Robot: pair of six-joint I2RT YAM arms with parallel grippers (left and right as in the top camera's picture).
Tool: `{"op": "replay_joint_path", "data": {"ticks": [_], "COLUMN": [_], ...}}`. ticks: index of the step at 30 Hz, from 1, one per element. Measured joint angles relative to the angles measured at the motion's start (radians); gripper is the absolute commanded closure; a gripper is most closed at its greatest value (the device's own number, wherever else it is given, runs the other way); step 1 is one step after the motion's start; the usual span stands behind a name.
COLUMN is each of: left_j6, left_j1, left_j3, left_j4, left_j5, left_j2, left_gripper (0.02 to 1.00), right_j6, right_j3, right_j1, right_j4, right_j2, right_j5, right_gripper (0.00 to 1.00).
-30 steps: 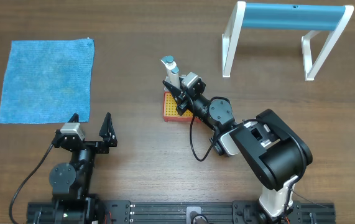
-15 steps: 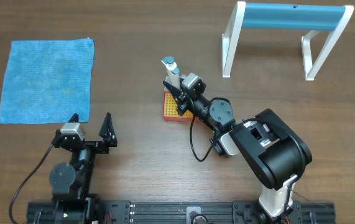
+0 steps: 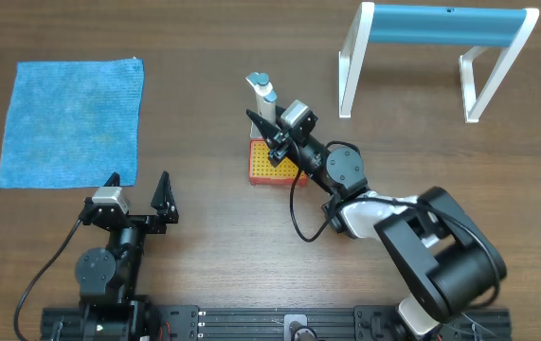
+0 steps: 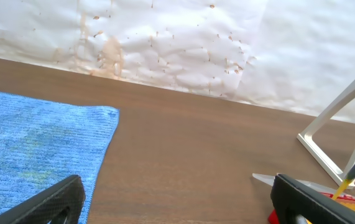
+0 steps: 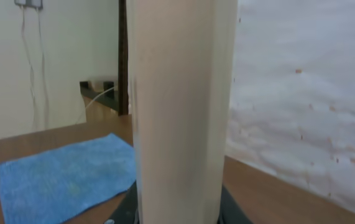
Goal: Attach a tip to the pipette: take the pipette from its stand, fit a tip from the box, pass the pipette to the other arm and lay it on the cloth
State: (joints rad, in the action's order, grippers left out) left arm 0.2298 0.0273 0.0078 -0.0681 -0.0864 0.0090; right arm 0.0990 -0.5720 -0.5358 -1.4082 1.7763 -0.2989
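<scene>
Dark wood-grain worktop (image 3: 204, 218) carries everything, smooth and matt, with a pale crumpled sheet as the wall behind it. Right fingers (image 3: 268, 133) pinch the pipette (image 3: 262, 95) upright above the box (image 3: 262, 169), which sits near the worktop's middle. The left wrist view shows a thin shaft ending in what looks like a yellow tip (image 4: 345, 182) just over the red box, so a tip seems to be on it, though how firmly cannot be told. That is the main risk: a tip only lightly pushed on could drop off as the pipette tilts for the handover. The pipette's body is hard, glossy, cream plastic with a grey-blue cap, and such a slick, tall shape could swivel or slide in a narrow pinch. The tip is slender and tapered, so a knock against the box's rim would likely bend or dislodge it. The box is a small, light plastic tray studded with yellow tips, and a sideways pull could drag it along. Left fingers (image 3: 138, 185) are spread wide near the near-left edge, well apart from the pipette; closing off-centre could knock the pipette loose. Toward the far-left corner lies the cloth (image 3: 71, 123), a flat, soft blue square with a fine weave. At the far-right corner is the stand (image 3: 441, 24), white legs under a blue bar.
</scene>
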Motion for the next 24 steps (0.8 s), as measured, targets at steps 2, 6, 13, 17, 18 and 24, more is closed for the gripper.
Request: {"op": "replay_joint_path", "data": {"ticks": [2,6,13,17,18,24], "left_j6": [0.0,0.0,0.0,0.0,0.0,0.0], "left_j1": [0.0,0.0,0.0,0.0,0.0,0.0], "left_j3": [0.0,0.0,0.0,0.0,0.0,0.0], "left_j4": [0.0,0.0,0.0,0.0,0.0,0.0], "left_j5": [0.0,0.0,0.0,0.0,0.0,0.0], "left_j2": [0.0,0.0,0.0,0.0,0.0,0.0], "left_gripper": [0.051,0.053,0.053,0.053,0.053,0.053], "right_j6": [0.0,-0.004,-0.004,-0.004,-0.004,0.058], "right_j3": [-0.001,-0.056,-0.323,-0.334,-0.334,-0.334], "right_j1": [0.0,-0.002,-0.05,-0.08,-0.08,-0.08], "right_j4": [0.055,0.526,1.143,1.224,1.247,1.329], "right_j2": [-0.04,-0.245,-0.478,-0.494,-0.494,-0.525], "right_j5": [0.0,-0.004,-0.003,-0.011,-0.015,-0.154], "right_gripper": [0.919,0.919,0.919,0.921,0.921,0.917]}}
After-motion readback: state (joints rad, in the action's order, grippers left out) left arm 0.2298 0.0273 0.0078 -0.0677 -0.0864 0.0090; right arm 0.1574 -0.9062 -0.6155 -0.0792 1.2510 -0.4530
